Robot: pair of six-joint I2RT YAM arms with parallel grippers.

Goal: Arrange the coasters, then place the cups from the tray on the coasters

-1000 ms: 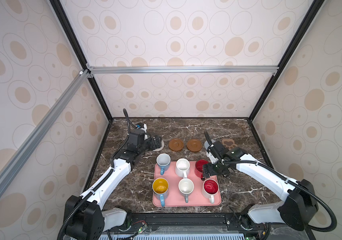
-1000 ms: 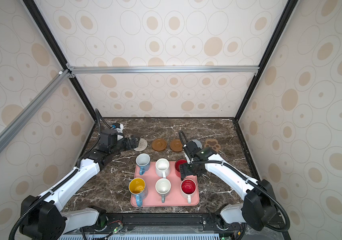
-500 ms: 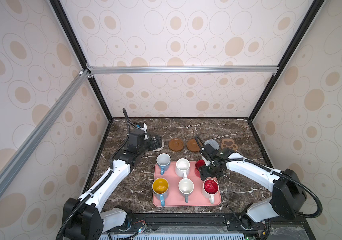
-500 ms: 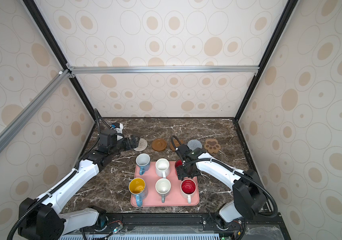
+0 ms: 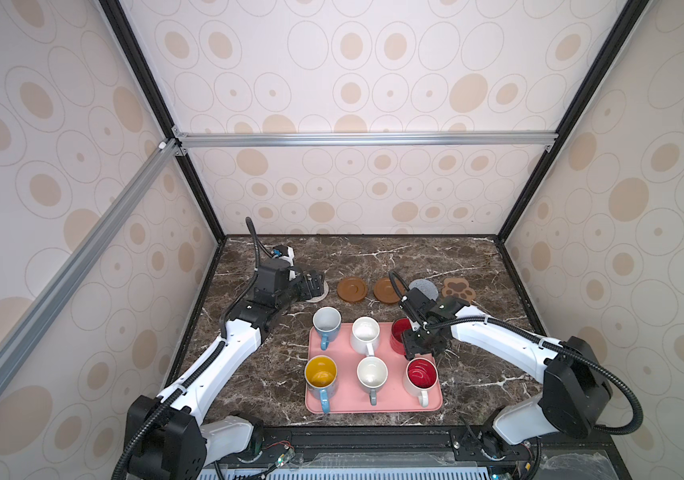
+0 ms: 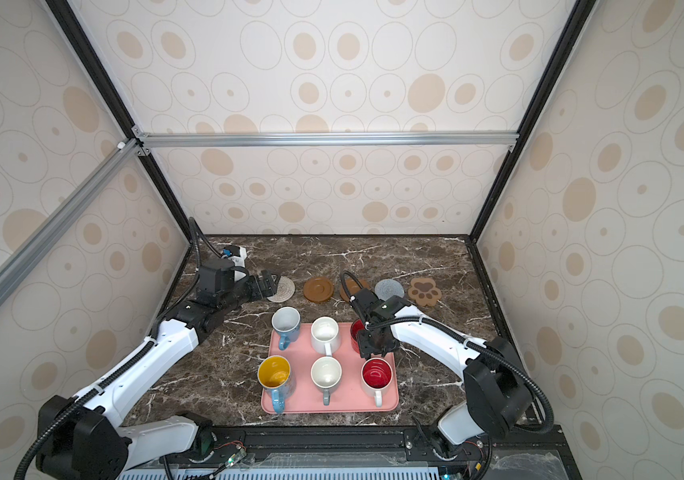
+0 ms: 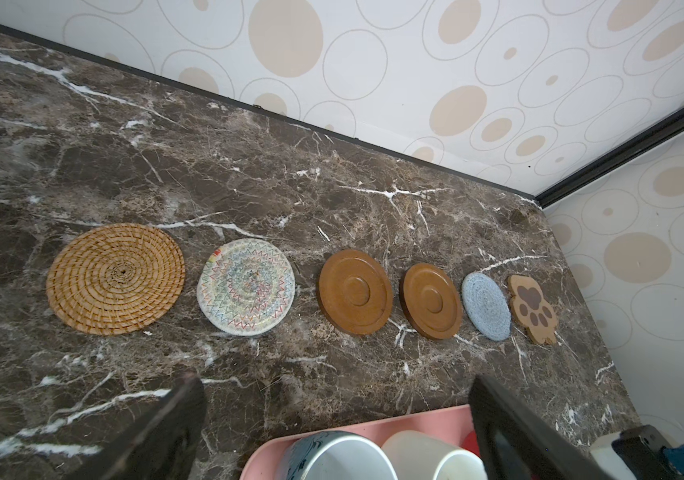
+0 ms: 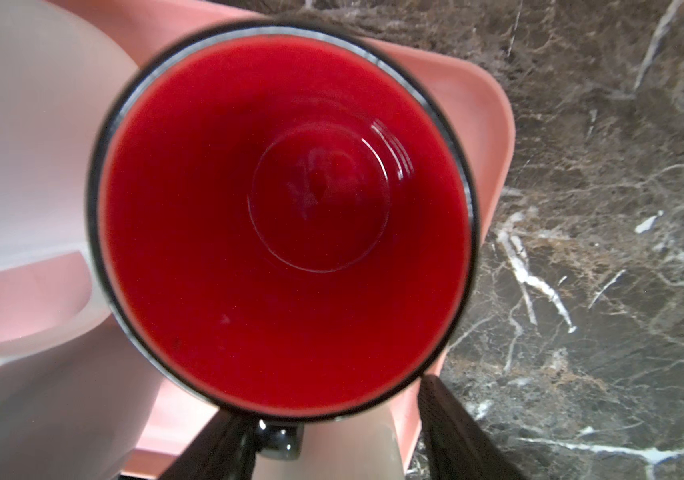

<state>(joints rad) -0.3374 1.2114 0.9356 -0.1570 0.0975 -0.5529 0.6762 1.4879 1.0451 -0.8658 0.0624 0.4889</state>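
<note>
The six coasters [image 7: 355,291] lie side by side in one row on the marble table [image 7: 332,199], at 12 o'clock from the pink tray [image 5: 394,403]. The row looks ready, so each coaster can take one cup. All six cups sit on the tray, with none moved yet.

The red mug [image 5: 399,334] stands upright at the tray's 1 o'clock corner. It is probably first because it is nearest the right arm.

The right gripper [image 5: 417,351] is low at the mug's 5 o'clock side. In the right wrist view its two fingers [image 8: 452,432] stand on each side of the handle [image 8: 278,444]. There is a gap, so they are spread and not pinching yet. The next job is likely to squeeze the handle and lift.

The left gripper [image 5: 311,284] is spread wide and holds nothing. It hangs over the cream coaster [image 6: 282,289] at 10 o'clock from the tray, out of the way.
</note>
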